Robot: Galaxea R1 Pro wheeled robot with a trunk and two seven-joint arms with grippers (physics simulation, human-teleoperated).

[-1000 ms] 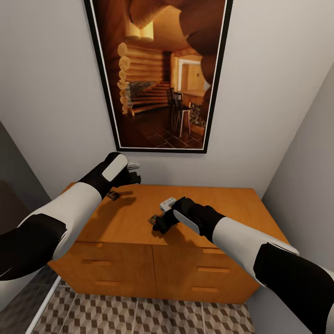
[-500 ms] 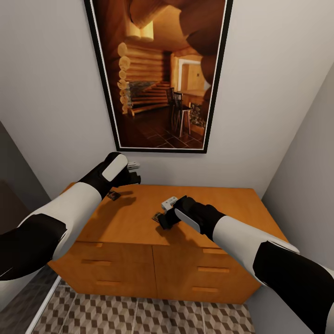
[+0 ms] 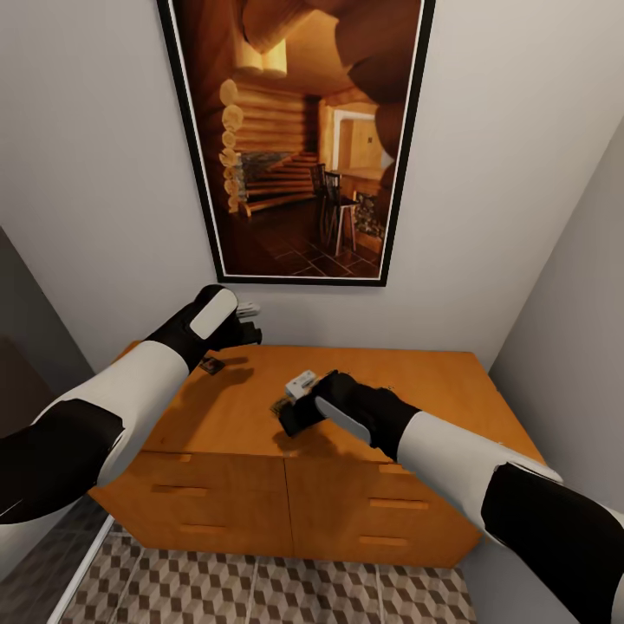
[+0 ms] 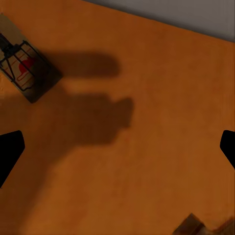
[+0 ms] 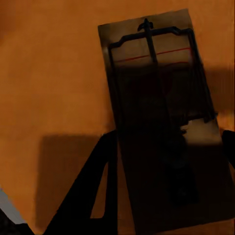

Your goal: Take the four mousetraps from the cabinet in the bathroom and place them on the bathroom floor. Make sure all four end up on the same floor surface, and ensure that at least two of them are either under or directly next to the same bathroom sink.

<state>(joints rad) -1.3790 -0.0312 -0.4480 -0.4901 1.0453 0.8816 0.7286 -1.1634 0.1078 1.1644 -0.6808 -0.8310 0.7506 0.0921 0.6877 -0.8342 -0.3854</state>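
Note:
The orange-brown cabinet (image 3: 416, 381) stands against the wall below me. One mousetrap (image 3: 211, 365) lies at its back left, seen from above in the left wrist view (image 4: 27, 71). My left gripper (image 3: 251, 322) hovers above and beside that trap, open and empty (image 4: 117, 147). A second mousetrap (image 3: 279, 406) is near the middle of the cabinet top, between the fingers of my right gripper (image 3: 288, 418). In the right wrist view this trap (image 5: 156, 98) is large and close, and my right gripper (image 5: 170, 139) has a dark finger against each long edge.
A large framed picture (image 3: 295, 139) hangs on the wall behind the cabinet. Grey walls close in on both sides. Cube-patterned bathroom floor (image 3: 260, 589) shows in front of the drawers. The corner of another small wooden piece (image 4: 200, 227) shows at the frame edge of the left wrist view.
My right gripper moved a little right, then back left across the cabinet top, and the mousetrap moved with it. The left arm and its trap stayed still.

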